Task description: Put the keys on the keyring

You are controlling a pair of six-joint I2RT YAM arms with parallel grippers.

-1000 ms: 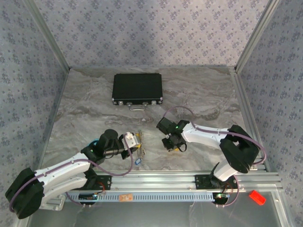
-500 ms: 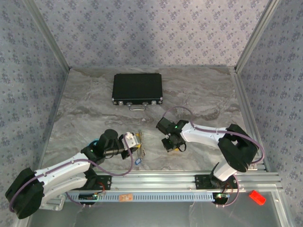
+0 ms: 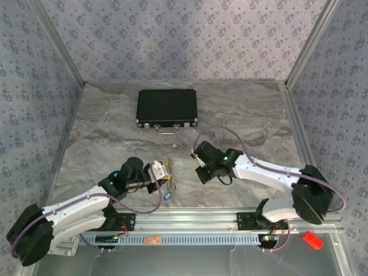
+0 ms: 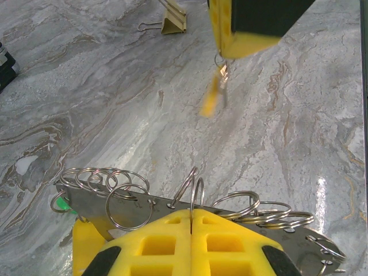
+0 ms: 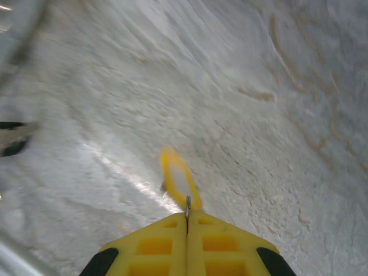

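The keyring (image 4: 92,198) is a flat metal bar carrying several silvery split rings, with a green tag (image 4: 60,202) at its left end. My left gripper (image 4: 191,211) is shut on one upright ring near the bar's middle. In the top view this gripper (image 3: 163,171) holds the keyring (image 3: 170,180) low over the table, and a blue tag (image 3: 167,196) hangs below it. My right gripper (image 5: 187,214) is shut on a small ring with a yellow-headed key (image 5: 179,175) dangling from it. The left wrist view shows that key (image 4: 210,100) blurred, hanging above the table ahead of the keyring.
A black case (image 3: 167,108) lies at the back of the marble table (image 3: 247,115). A tan binder clip (image 4: 172,22) rests on the table beyond the right gripper. Aluminium rails (image 3: 230,218) run along the near edge, and a red object (image 3: 312,239) lies past them.
The right gripper has shut on the key and lifted it off the table. Its arm has swung outward to the right. The left arm and keyring have stayed still.
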